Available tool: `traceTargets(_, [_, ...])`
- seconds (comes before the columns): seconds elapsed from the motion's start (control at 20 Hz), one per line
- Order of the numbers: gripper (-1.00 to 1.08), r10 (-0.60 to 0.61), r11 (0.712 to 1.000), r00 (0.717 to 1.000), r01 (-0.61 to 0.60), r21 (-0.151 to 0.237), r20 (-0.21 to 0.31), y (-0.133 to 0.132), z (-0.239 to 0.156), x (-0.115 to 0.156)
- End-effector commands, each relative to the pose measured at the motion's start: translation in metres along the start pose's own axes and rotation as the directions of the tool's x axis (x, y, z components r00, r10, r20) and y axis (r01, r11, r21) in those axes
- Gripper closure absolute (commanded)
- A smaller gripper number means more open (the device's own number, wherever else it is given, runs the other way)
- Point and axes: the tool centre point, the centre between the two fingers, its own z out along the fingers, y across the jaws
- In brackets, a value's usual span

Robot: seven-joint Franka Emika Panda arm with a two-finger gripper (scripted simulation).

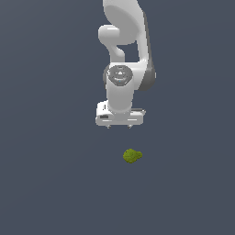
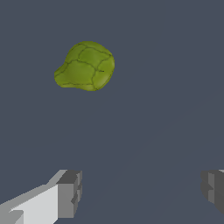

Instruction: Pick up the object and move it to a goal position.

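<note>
The object is a small lumpy olive-green, pear-like blob lying on the dark grey surface. In the exterior view my white gripper hangs above it, a little toward the exterior view's left, with a clear gap between them. Only short finger tips show under the hand there. In the wrist view the object shows with its mottled, cracked surface, apart from the fingers. My gripper is open and empty, with one grey fingertip and the other fingertip set wide apart.
The plain dark grey surface spreads on all sides of the object. The white arm rises above the gripper toward the top of the exterior view.
</note>
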Motion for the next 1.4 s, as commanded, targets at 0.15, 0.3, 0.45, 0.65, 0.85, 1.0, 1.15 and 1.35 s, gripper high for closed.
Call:
traceTargets(0.15, [-0.92,-0.014,1.000,1.000,0.014,0.002,0.003,-0.005,0.001,0.000])
traceTargets(0.3, [-0.92,-0.052,0.999,0.999,0.052,0.007,0.012,-0.021,0.003,-0.001])
traceTargets(0.45, [-0.92,-0.076,0.997,0.997,0.076,0.010,0.018,-0.032,0.004,-0.002])
traceTargets(0.65, [-0.92,-0.076,0.997,0.997,0.076,0.010,0.017,-0.031,0.004,-0.002])
traceTargets(0.85, [-0.92,-0.098,0.995,0.995,0.098,0.009,0.016,-0.032,0.004,0.000])
traceTargets(1.0, [-0.92,-0.130,0.992,0.991,0.130,0.008,0.015,-0.033,0.005,0.003])
traceTargets(1.15, [-0.92,-0.174,0.985,0.985,0.174,0.006,0.012,-0.034,0.006,0.007])
traceTargets(1.35, [-0.92,-0.253,0.967,0.967,0.253,0.002,0.008,-0.037,0.008,0.014])
